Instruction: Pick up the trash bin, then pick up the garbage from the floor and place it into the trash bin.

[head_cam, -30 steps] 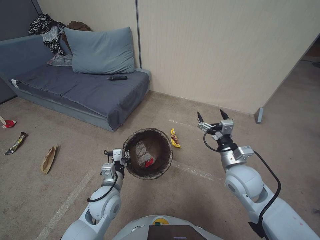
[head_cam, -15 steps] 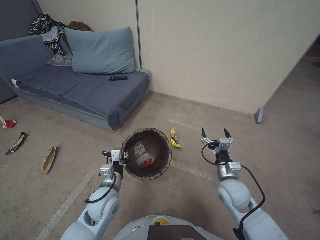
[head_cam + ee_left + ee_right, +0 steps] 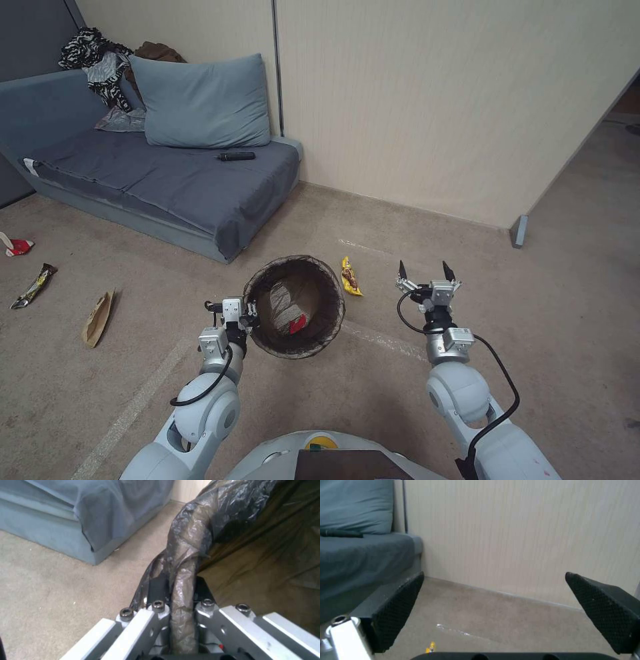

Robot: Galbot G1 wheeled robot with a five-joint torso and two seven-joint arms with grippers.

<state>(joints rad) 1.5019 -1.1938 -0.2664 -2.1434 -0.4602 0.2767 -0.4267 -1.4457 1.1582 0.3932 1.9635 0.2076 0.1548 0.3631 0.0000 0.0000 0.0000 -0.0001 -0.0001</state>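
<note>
Head view shows you the trash bin (image 3: 295,307) held above the floor (image 3: 373,387), its bagged rim pinched by your left gripper (image 3: 249,315), fingers clenched on it. A yellow wrapper (image 3: 350,277) lies just beside the bin. Your right gripper (image 3: 425,273) hovers nearby, fingers spread wide, grasping nothing.

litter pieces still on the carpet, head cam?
4: yellow wrapper just past the trash bin; brown paper bag, dark wrapper and red scrap far left. More may lie out of frame.
</note>
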